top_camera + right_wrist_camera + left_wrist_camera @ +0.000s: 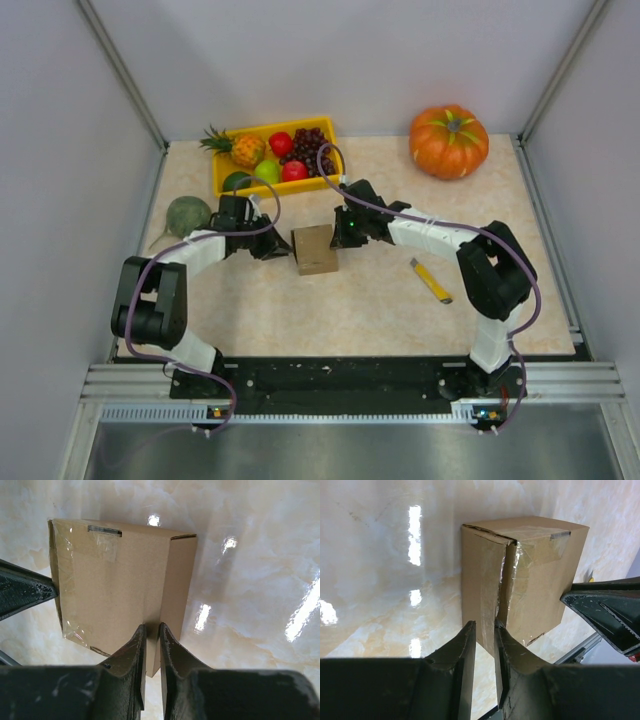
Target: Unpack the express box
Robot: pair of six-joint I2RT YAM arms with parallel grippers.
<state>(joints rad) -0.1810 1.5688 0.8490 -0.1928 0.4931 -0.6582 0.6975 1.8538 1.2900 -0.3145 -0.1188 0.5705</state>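
The express box (316, 252), small brown cardboard with clear tape, lies mid-table. It also shows in the left wrist view (540, 575) and the right wrist view (115, 580). My left gripper (283, 248) is at its left side. In its own view the left gripper (484, 626) is nearly closed, around the edge of the partly lifted left side flap, with a dark gap beside it. My right gripper (338, 235) is at the box's right far edge. In its own view the right gripper (152, 626) is nearly closed on that box edge.
A yellow tray (218, 182) of plastic fruit stands at the back left. A big orange pumpkin (449, 141) is at the back right. A green round vegetable (188, 214) lies behind the left arm. A yellow utility knife (432, 280) lies right of the box.
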